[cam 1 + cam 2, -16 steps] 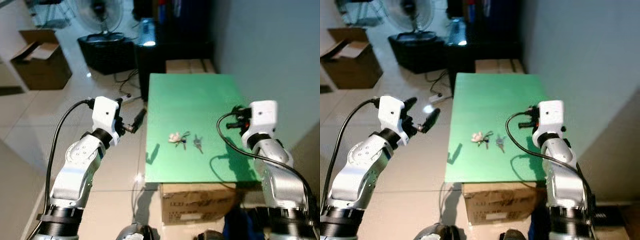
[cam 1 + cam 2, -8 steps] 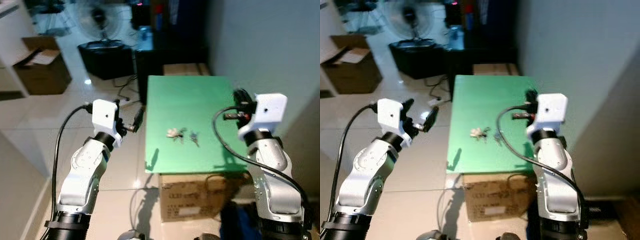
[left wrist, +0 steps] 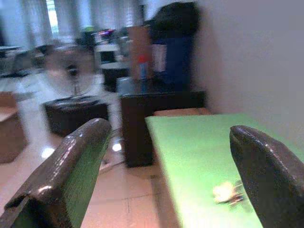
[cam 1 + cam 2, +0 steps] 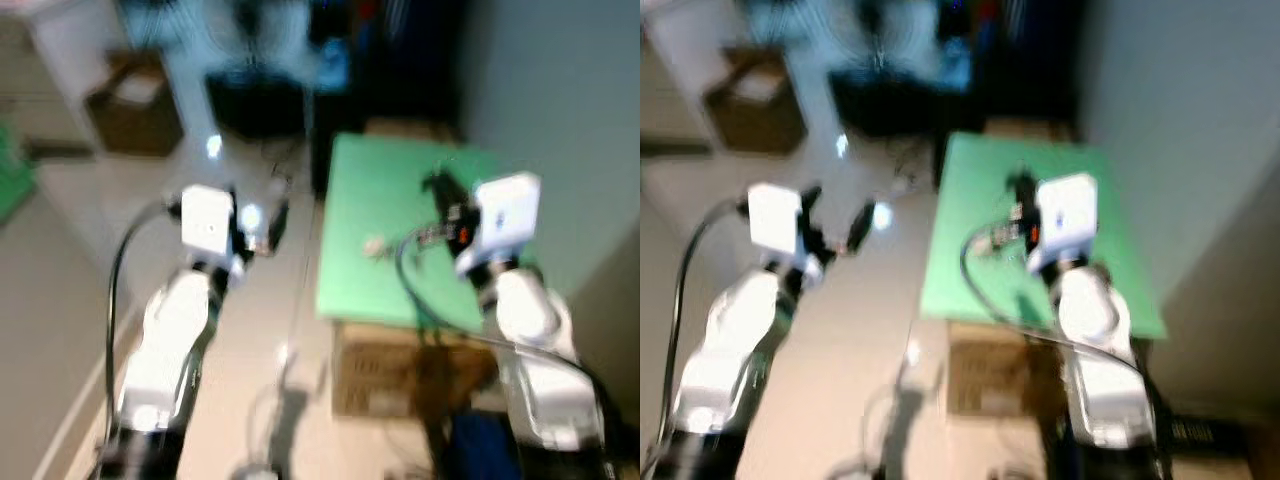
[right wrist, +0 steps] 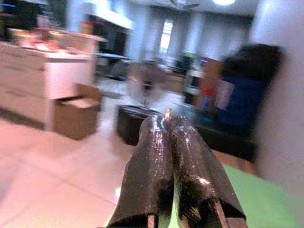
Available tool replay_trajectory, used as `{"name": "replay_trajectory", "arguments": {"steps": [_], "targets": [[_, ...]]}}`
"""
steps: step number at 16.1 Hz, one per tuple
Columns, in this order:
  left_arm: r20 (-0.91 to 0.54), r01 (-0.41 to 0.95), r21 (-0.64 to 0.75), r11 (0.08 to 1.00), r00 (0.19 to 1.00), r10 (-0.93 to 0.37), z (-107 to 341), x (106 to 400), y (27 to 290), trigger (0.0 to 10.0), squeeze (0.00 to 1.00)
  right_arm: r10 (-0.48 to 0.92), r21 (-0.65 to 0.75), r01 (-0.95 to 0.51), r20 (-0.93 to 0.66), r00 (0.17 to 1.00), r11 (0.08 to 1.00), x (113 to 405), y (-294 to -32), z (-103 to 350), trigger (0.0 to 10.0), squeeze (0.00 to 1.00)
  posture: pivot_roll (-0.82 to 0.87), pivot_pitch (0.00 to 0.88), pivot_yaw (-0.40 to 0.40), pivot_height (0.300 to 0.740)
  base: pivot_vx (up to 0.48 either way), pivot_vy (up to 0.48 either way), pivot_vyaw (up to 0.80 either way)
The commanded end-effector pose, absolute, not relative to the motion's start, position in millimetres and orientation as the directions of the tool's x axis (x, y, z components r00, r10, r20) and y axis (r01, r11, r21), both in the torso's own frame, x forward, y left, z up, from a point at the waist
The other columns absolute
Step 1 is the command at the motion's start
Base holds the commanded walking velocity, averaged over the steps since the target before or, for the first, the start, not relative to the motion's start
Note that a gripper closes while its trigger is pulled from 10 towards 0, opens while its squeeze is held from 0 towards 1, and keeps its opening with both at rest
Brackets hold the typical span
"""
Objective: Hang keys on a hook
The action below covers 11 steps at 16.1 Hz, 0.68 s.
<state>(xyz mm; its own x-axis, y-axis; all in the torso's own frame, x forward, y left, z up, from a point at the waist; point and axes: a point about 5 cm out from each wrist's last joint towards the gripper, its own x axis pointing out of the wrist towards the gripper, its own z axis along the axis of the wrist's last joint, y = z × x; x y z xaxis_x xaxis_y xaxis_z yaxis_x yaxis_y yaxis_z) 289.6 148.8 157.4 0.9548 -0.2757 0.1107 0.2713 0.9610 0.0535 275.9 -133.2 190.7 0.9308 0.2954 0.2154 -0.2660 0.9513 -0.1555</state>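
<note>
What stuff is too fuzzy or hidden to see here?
- Small pale keys bunch on the green tabletop: head views blurred by camera motion, so single keys can't be told apart.
- Keys in the left wrist view: too small and smeared.
- Hook: cannot be made out.

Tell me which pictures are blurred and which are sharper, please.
Both eye views are strongly motion-blurred: the flat green table top and the small pale key bunch are smeared. The left wrist view is softer in the background, its black fingers clearer. The right wrist view shows its fingers sharp, the room hazy.
</note>
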Motion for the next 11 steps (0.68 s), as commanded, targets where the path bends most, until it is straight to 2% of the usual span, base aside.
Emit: {"name": "replay_trajectory", "arguments": {"steps": [1, 6, 11], "targets": [[0.128, 0.247, 0.063, 0.967, 0.959, -0.254, 161, 291, 152, 10.0, 0.0, 0.329, -0.168, -0.294, 0.251, 0.91, 0.941, 274, -129, 198, 10.0, 0.0, -0.1, 0.0, 0.022, 0.718, 0.0, 0.0, 0.8], [0.135, 0.243, 0.067, 0.968, 0.959, -0.25, 162, 292, 152, 10.0, 0.0, 0.352, -0.169, -0.316, 0.265, 0.898, 0.934, 273, -127, 200, 10.0, 0.0, -0.09, 0.0, 0.019, 0.718, 0.0, 0.0, 0.8], [0.095, 0.202, 0.17, 0.965, 0.971, -0.22, 159, 294, 148, 10.0, 0.0, 0.403, -0.165, -0.371, 0.246, 0.882, 0.914, 278, -118, 196, 10.0, 0.0, -0.08, 0.0, -0.01, 0.718, 0.0, 0.0, 0.8]]}}
